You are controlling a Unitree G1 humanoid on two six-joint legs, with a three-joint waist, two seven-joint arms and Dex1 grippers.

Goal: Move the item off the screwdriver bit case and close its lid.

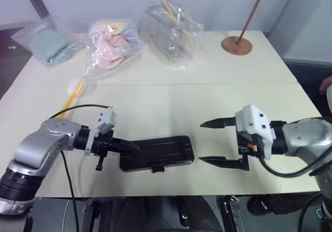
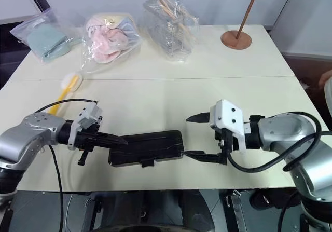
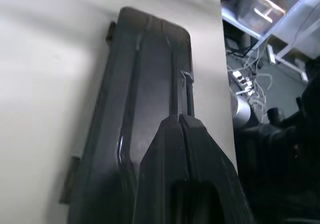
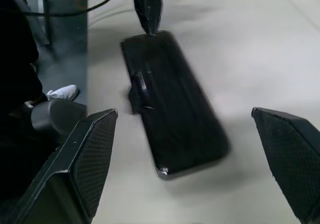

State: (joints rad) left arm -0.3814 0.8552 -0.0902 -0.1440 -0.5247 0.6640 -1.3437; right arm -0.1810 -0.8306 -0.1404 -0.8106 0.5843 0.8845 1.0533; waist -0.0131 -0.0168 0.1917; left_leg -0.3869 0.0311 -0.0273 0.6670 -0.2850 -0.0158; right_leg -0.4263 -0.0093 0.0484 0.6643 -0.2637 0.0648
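the case [image 1: 157, 153] lay shut near the front edge of the table [image 1: 171, 94], its dark glossy lid [image 4: 172, 116] down flat over the tray and the small latch tab on the front side. the left gripper [image 1: 134, 146] had its two black fingers pressed together, holding nothing, with the tips over the case's left end; whether they touched it could not be told. the right gripper [image 1: 211, 141] stood just off the case's right end with its fingers spread wide and nothing between them. the brush [image 1: 72, 95] lay well apart from the case, toward the table's left side, white head pointing to the back. three clear bags [image 1: 111, 42] sat along the far edge, and a copper lamp stand [image 1: 237, 44] stood at the back right.
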